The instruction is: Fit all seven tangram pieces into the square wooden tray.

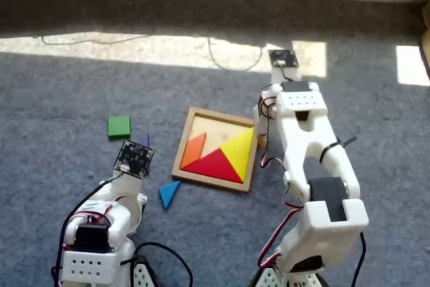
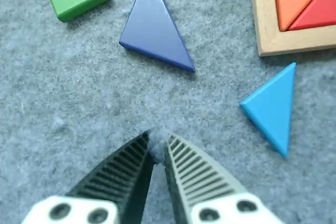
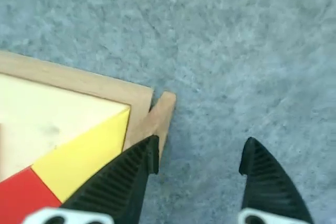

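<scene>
Your left gripper (image 2: 158,137) is closed to a narrow slit, holding nothing, near the dark blue triangle (image 2: 155,27). Your right gripper (image 3: 202,142) gapes wide, empty, at the right of the tray (image 1: 224,117), which holds 3 pieces. A plain wooden piece (image 3: 160,116) lies just beside its far right corner.

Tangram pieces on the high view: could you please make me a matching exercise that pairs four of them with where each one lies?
Pieces
1. green square
2. red triangle
3. light blue triangle
4. plain wooden piece

Places
A. inside the tray, between the orange piece and the yellow piece
B. against the tray's outer edge, by the open right claw
C. on the carpet, beside the dark blue triangle, farthest from the tray
D. alone on the carpet, a little off a tray corner

Pairs: 1-C, 2-A, 3-D, 4-B
</scene>
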Available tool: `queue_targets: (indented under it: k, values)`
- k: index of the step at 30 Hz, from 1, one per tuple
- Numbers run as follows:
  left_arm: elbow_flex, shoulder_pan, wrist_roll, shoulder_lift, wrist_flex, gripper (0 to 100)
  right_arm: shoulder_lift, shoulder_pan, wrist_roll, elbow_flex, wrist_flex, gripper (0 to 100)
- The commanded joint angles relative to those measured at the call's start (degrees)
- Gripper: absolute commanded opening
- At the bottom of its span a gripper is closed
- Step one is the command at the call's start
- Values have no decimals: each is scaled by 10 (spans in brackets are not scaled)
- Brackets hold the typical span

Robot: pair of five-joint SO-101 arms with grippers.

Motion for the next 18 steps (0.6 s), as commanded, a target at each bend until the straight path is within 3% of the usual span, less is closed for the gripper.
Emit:
queue_targets:
  k: [1,8,15,18]
  values:
    - [12,-7,1,-7,2,6,-12,-15,2,-34,1,248]
    - [12,-7,1,-7,2,6,-73,-29,-37,-30,18,248]
    - [12,-7,1,-7,2,6,0,-61,-33,-30,-7,248]
    - [12,-7,1,-7,2,6,38,-58,2,-35,-11,218]
